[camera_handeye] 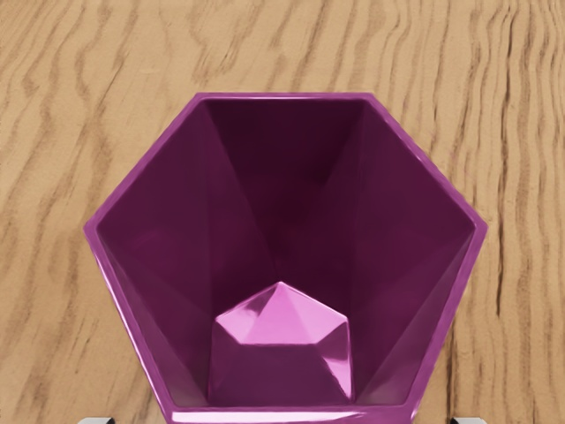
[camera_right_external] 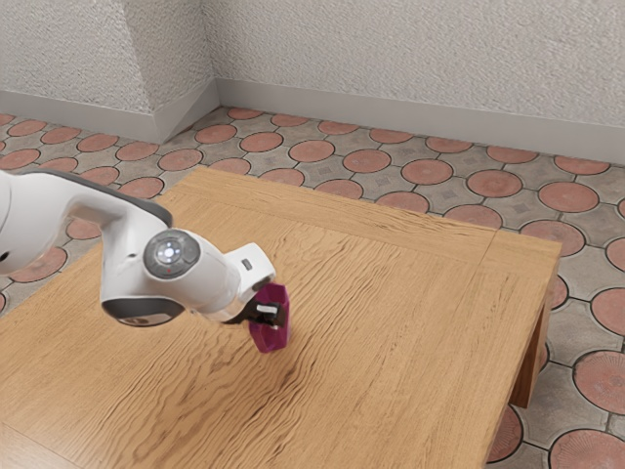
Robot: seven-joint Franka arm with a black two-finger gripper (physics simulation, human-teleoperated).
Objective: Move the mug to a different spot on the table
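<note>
Glossy magenta mug (camera_handeye: 282, 256) on a matt, grained wooden table (camera_right_external: 410, 322).

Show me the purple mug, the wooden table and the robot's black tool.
Purple hexagonal mug (camera_handeye: 282, 221), wrist view: its dark inner wall.
Wooden table (camera_right_external: 410, 293), exterior view: a bare part of its top.
Black tool (camera_right_external: 267, 313), exterior view: its end, at the mug.

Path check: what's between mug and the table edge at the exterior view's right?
Nothing: exterior view shows bare table from mug to that edge.
</note>
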